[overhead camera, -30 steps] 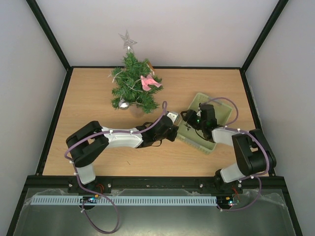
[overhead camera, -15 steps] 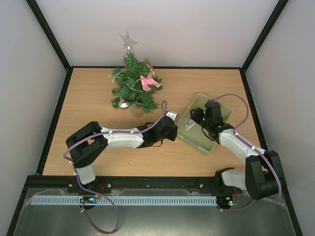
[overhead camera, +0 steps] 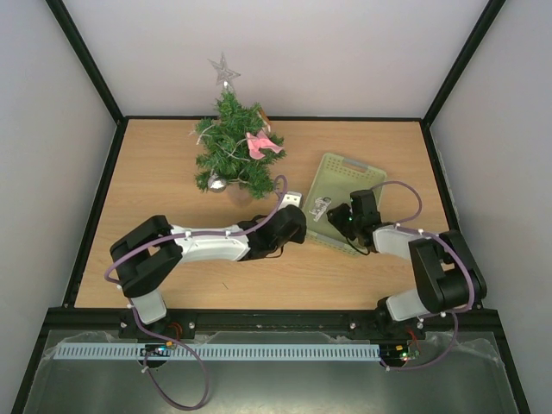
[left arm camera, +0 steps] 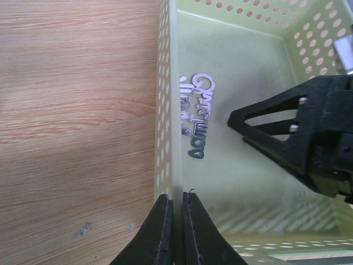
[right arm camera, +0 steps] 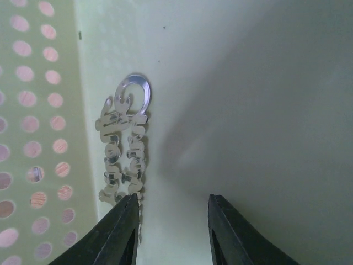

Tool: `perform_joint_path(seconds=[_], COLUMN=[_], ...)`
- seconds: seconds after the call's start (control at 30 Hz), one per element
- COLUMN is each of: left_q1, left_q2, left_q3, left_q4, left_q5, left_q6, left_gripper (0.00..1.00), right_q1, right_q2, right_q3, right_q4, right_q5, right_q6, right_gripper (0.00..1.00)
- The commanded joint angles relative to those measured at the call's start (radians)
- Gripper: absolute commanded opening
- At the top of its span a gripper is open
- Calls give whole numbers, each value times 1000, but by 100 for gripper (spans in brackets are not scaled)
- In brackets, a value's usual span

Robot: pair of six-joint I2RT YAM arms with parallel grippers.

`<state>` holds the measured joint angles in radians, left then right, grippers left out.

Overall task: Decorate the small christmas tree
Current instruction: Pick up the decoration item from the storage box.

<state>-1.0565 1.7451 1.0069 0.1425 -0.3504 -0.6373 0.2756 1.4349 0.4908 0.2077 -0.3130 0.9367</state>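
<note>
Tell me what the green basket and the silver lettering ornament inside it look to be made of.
The pale green basket: likely moulded plastic, matte; evenly spaced round holes, thin uniform walls. The silver script ornament: mirror-bright, so metal or metallised plastic; the look cannot settle which.

Dark green tree (overhead camera: pixel 231 148); pale green basket (left arm camera: pixel 165 110); silver ornament (right arm camera: pixel 124 149).

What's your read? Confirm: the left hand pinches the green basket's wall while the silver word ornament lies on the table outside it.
Not quite. The silver word ornament lies inside the basket, on its floor by the perforated wall; the left wrist view shows it. The left hand does pinch the wall.
</note>
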Motion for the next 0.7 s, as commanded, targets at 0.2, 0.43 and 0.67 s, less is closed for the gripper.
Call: perform_joint_path(seconds=[0.2,0.43,0.67], left_q1=[-26,-33,-39], left_q2=[-14,-21,-18], left_q3=[15,3,3], left_q4=[10,25,26], left_q5=[-47,-43,-36], left_q6=[3,3,4], left_gripper=[2,2,2], right_q1=[50,59,59], right_q2=[161,235,198], right_q3=[27,33,27], right_q4=[155,286,366], right_q5=[-9,-78,-104], right_q6=[85,107,131], right_gripper=[35,33,32])
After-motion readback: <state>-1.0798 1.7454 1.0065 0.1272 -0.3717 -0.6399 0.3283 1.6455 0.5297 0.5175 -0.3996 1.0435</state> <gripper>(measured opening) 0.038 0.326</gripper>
